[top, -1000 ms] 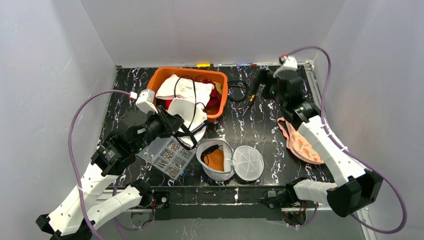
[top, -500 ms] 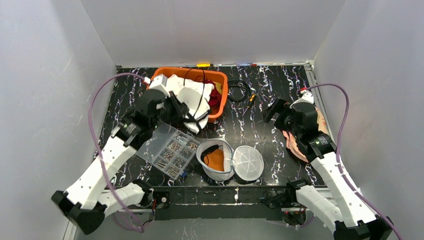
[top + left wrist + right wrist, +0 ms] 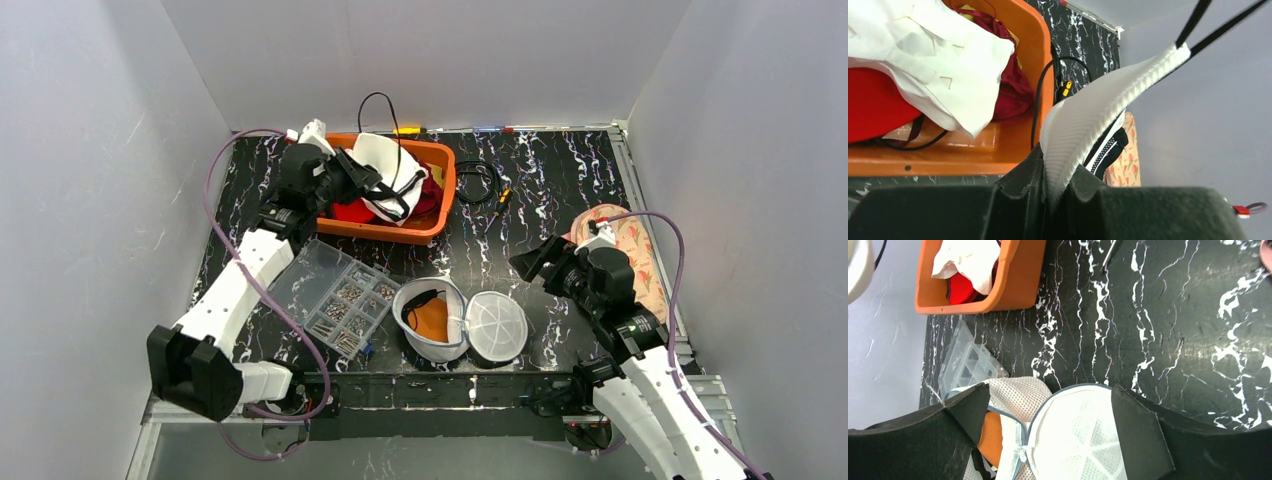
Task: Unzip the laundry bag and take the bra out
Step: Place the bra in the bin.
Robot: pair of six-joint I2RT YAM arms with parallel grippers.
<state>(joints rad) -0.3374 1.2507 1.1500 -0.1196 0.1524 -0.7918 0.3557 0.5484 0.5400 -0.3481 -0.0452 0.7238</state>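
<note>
- White mesh first: the laundry bag [image 3: 420, 345] sits nearest you, mid-table. It is unzipped, with its round lid [image 3: 497, 326] flopped to one side and an orange garment [image 3: 433, 320] showing inside.
- Your right gripper [image 3: 535, 260] hovers just beyond the lid, jaws wide apart and holding nothing. If you dive for the orange piece you may pinch mesh instead. The bag looks light and nothing pins it, so it would drag.
- Farther back, your left gripper [image 3: 345, 180] is clamped on the edge of a white bra [image 3: 385, 165], held above the orange bin [image 3: 400, 230].
- That looks like a thin edge hold, so the bra could slip out. Its black straps [image 3: 1194, 21] loop loose and may snag the clothes in the bin.
</note>
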